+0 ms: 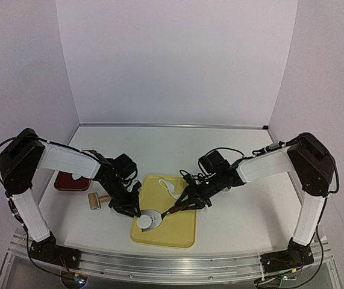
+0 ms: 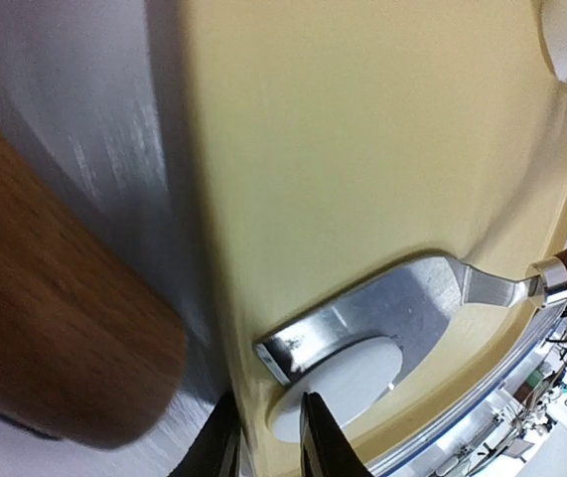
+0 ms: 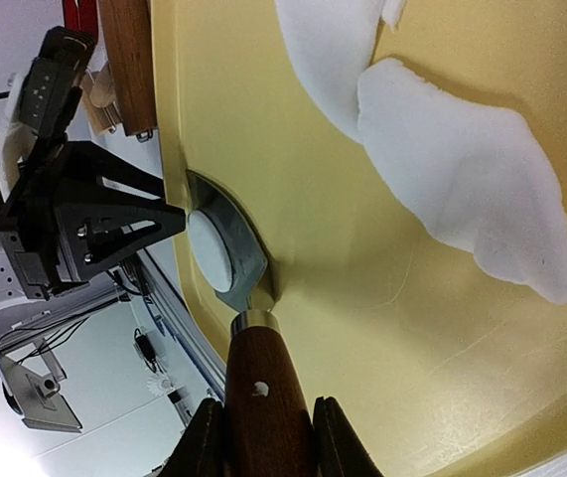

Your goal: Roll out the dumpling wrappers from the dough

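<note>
My left pincer (image 2: 269,432) is spread only a crack. The dumpling wrapper (image 2: 348,383) lies just ahead of its tips, on the blade of the spatula (image 2: 362,308) over the yellow tray (image 2: 362,149). My right pincer (image 3: 266,419) pinches the spatula's wooden handle, with the wrapper straight ahead of it. A dough scrap (image 3: 462,199) lies ahead-right.

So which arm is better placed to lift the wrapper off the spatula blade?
Left. The left gripper sits right at the edge of the dumpling wrapper, which lies on the blade of the spatula. The right gripper is occupied, its jaws clamped on the wooden handle.
</note>
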`<state>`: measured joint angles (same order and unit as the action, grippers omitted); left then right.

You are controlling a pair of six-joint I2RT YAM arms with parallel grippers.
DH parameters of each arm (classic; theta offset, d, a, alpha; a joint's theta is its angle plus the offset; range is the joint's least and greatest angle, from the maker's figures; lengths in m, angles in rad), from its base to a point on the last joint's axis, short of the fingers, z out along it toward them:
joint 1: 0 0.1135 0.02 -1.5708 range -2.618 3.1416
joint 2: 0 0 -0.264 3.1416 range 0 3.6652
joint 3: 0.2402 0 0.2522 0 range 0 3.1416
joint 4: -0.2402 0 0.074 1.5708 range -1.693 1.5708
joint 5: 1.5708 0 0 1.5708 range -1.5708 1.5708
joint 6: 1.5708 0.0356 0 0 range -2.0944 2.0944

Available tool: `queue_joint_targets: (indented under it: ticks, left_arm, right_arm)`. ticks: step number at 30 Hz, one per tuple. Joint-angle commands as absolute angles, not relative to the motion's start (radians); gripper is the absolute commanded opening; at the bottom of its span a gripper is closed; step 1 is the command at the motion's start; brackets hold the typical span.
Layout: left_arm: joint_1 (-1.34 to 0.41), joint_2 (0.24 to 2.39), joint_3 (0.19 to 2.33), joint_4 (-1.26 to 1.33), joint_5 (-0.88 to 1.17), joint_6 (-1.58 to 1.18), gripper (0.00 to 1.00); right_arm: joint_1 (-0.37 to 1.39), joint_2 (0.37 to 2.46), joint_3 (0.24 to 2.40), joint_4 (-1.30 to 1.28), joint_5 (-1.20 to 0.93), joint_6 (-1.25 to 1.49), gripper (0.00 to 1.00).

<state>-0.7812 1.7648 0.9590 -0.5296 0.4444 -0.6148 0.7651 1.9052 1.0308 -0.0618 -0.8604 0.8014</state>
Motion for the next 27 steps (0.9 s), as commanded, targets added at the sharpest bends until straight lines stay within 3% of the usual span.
queue_joint_targets:
  ticks: [1,12,22,27]
  left_arm:
    - [-0.788,1.668,1.033,-0.629,0.373,-0.612,0.34]
    - [-0.584,1.446,1.094,-0.821,0.324,-0.593,0.57]
    - [-0.232,1.471,1.256,-0.891,0.355,-0.475,0.84]
    - [-0.057,1.492,1.342,-0.882,0.398,-0.476,0.88]
  right_arm:
    - [0.797,1.869,0.969,-0.137,-0.742,0.845,0.0]
    - [0.796,1.716,0.984,-0.134,-0.771,0.896,0.0]
    - [0.802,1.739,1.232,-0.235,-0.734,0.941,0.0]
    - [0.833,1.823,1.391,-0.235,-0.724,0.964,0.0]
